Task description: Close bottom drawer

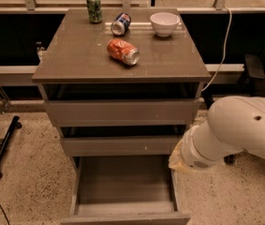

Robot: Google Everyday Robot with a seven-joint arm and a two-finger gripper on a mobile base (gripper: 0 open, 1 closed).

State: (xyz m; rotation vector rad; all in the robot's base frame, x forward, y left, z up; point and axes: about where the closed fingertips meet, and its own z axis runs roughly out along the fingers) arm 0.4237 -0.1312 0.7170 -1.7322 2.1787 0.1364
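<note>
The bottom drawer point(122, 182) of the taupe-grey cabinet is pulled far out; its smooth grey inside is empty and its front panel point(125, 218) lies at the lower edge of the view. My white arm point(237, 132) reaches in from the right. My gripper point(175, 162) is at the arm's end, right against the open drawer's right side wall, just below the middle drawer, and is mostly hidden behind the wrist.
The middle drawer point(122, 145) and top drawer point(122, 111) stand slightly out. On the cabinet top point(76, 55) are a lying red can point(122, 51), a lying blue can point(121, 24), an upright green can point(93, 7) and a white bowl point(165, 23). A black stand leg point(3, 146) lies on the floor left.
</note>
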